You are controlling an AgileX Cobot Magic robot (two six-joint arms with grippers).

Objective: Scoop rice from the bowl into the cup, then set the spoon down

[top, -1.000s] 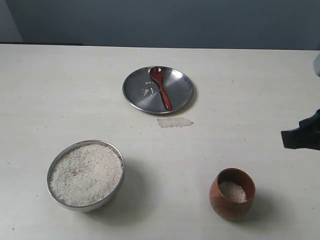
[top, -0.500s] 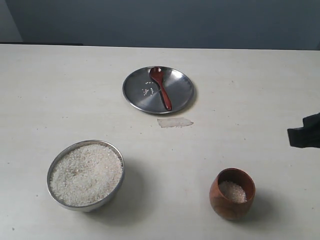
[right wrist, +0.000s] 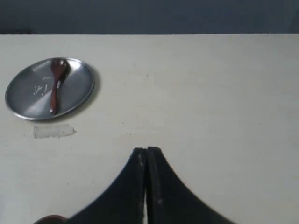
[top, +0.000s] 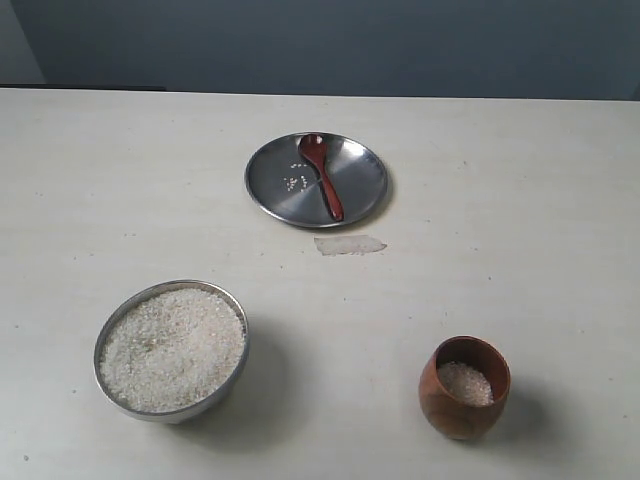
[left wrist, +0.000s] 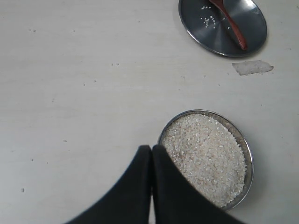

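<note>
The steel bowl (top: 171,349) heaped with white rice (top: 173,347) stands at the front left of the table. At the front right sits the small reddish-brown wooden cup (top: 465,386), holding some rice. The dark wooden spoon (top: 322,175) lies on a flat steel plate (top: 316,179) further back. Neither gripper shows in the exterior view. My left gripper (left wrist: 151,148) is shut and empty, above the table beside the bowl (left wrist: 206,157). Shut and empty too, my right gripper (right wrist: 146,150) hangs over bare table, well away from the spoon (right wrist: 56,84).
A few loose grains lie on the plate (left wrist: 223,27). A small translucent scrap (top: 349,244) rests on the table just in front of the plate. The tabletop (top: 500,230) is pale, with a dark wall behind it.
The right gripper, seen earlier at the right edge of the exterior view, has drawn back to the right and left that view. The bowl, cup, spoon and plate have not moved.
</note>
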